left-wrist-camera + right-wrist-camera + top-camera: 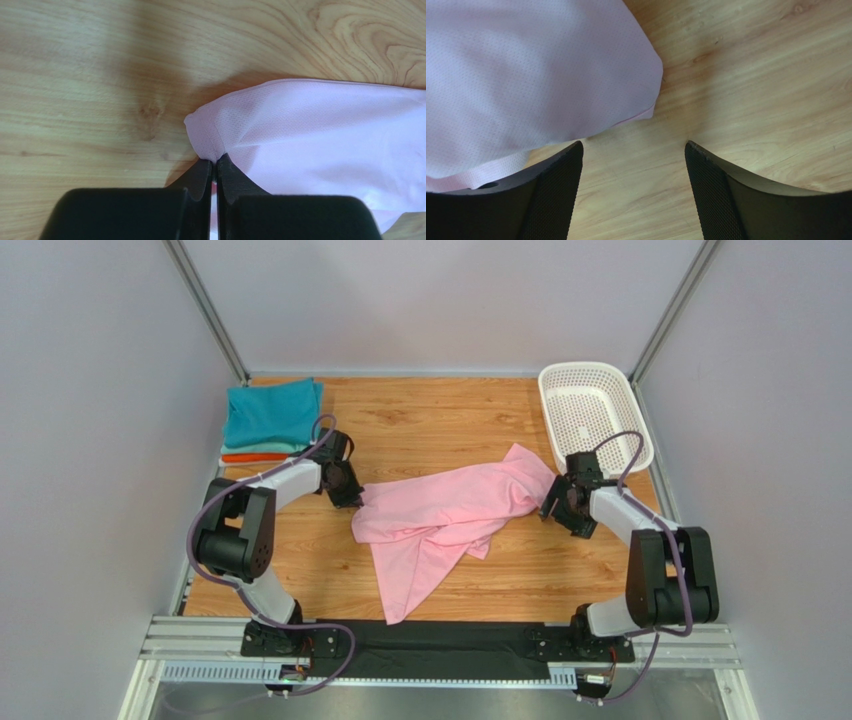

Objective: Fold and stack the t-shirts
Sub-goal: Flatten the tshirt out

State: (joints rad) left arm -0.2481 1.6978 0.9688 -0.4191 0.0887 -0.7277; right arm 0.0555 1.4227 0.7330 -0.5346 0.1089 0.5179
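The pink t-shirt (450, 510) lies crumpled and unfolded in the middle of the wooden table (450, 420). It is stretched roughly left to right between my two arms, and one long flap trails toward the near edge. Its cloth is bunched into overlapping folds; I cannot make out the neck or the sleeves.

At the shirt's left end, the left gripper (345, 490) is down at table level. In the left wrist view its black fingers (200, 180) are pressed together with a sliver of pink showing in the slit between them. It is clamped on a hemmed corner of the shirt (320, 135), which puffs up just past the tips (215, 162).

At the shirt's right end, the right gripper (555, 505) sits low beside the cloth. Its wrist view shows the jaws spread wide (633, 147) with only bare wood between them, so it holds nothing. The shirt's rounded edge (526, 75) lies beside the finger (551, 190) on the left of that view and drapes partly behind it. I cannot tell whether cloth and finger touch.

Further out, in the far left corner of the table, sits a folded stack. A teal t-shirt (270, 412) is on top, a paler strip peeks out beneath it, and an orange t-shirt (255, 457) shows at the bottom edge. In the far right corner, just behind the right arm, stands the white perforated basket (583, 369), well apart from the stack.
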